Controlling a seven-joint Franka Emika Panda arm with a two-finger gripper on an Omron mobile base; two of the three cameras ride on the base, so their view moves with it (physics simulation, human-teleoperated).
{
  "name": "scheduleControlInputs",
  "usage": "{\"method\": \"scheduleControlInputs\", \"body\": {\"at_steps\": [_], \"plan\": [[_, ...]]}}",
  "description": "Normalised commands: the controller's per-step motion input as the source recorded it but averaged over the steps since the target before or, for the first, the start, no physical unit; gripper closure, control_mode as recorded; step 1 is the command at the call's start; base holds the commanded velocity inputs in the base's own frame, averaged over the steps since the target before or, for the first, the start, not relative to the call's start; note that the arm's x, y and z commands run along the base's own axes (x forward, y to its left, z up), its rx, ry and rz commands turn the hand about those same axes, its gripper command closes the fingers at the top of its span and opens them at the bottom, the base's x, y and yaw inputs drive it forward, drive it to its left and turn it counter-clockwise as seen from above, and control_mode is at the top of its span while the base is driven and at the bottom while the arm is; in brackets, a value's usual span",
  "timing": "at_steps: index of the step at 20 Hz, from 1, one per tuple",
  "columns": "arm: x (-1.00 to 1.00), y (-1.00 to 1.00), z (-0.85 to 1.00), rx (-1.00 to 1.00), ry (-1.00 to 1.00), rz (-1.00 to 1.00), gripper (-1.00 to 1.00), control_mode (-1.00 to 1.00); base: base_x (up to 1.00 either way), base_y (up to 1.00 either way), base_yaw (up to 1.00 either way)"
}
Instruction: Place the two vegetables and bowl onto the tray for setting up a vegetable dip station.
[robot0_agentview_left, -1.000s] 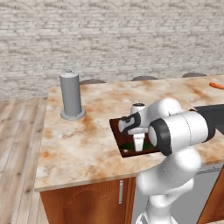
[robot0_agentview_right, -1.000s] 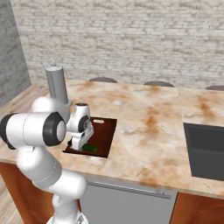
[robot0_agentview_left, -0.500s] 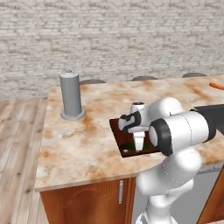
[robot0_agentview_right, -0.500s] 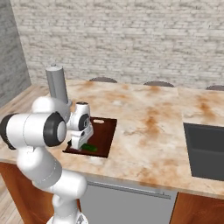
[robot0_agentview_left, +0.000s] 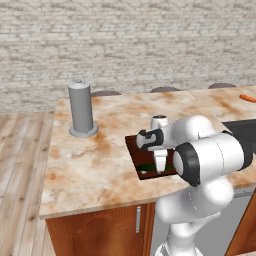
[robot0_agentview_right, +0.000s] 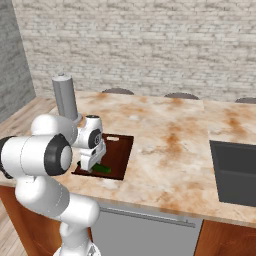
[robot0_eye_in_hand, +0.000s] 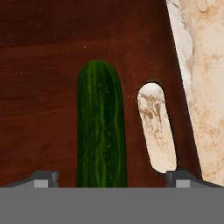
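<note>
The tray (robot0_agentview_right: 119, 152) lay flat near the front edge of the marbled worktop (robot0_agentview_right: 165, 145), its near short end close to that edge, and the slot handle (robot0_eye_in_hand: 156, 127) at that end let the worktop show through (seen plainly in the hand view). To the right of the tray in the right base view the worktop ran on bare as far as the dark sink (robot0_agentview_right: 234, 170), which left wide room on that side; on the other side the tall grey cylinder (robot0_agentview_left: 81, 108) stood well apart from the tray, near the far left corner. The carrot (robot0_agentview_left: 247, 98) rested far off at the right edge of the left base view, well apart from the tray. The hand (robot0_agentview_left: 160, 165) hung straight down over the near end of the tray, low above it. Its two fingertips (robot0_eye_in_hand: 43, 178) stood spread wide, one at each side of the cucumber (robot0_eye_in_hand: 101, 131), with a clear gap between each tip and the green skin, so the hand gripped nothing and touched nothing that could be seen. The cucumber lay flat on the tray, crosswise over the wood and just beside the slot handle, its rounded end pointing away from the hand. In the right base view the cucumber (robot0_agentview_right: 102, 169) showed as a short green piece at the near end of the tray, just under the hand (robot0_agentview_right: 89, 165).
</note>
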Motion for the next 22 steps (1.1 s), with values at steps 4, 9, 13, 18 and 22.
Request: {"method": "scheduleControlInputs", "body": {"at_steps": [4,9,13,18,22], "plan": [[-0.09,-0.01,0.3,0.0,0.0,0.0,-1.0,-1.0,0.0,0.0,0.0],[-0.14,-0.02,0.32,0.0,0.0,0.0,-1.0,-1.0,0.0,0.0,0.0],[-0.22,-0.04,0.31,0.0,0.03,0.03,-1.0,-1.0,0.0,0.0,0.0],[-0.27,-0.01,0.26,0.0,0.07,0.22,-1.0,-1.0,0.0,0.0,0.0],[-0.32,-0.03,0.22,0.0,0.0,0.45,-1.0,-1.0,0.0,0.0,0.0]]}}
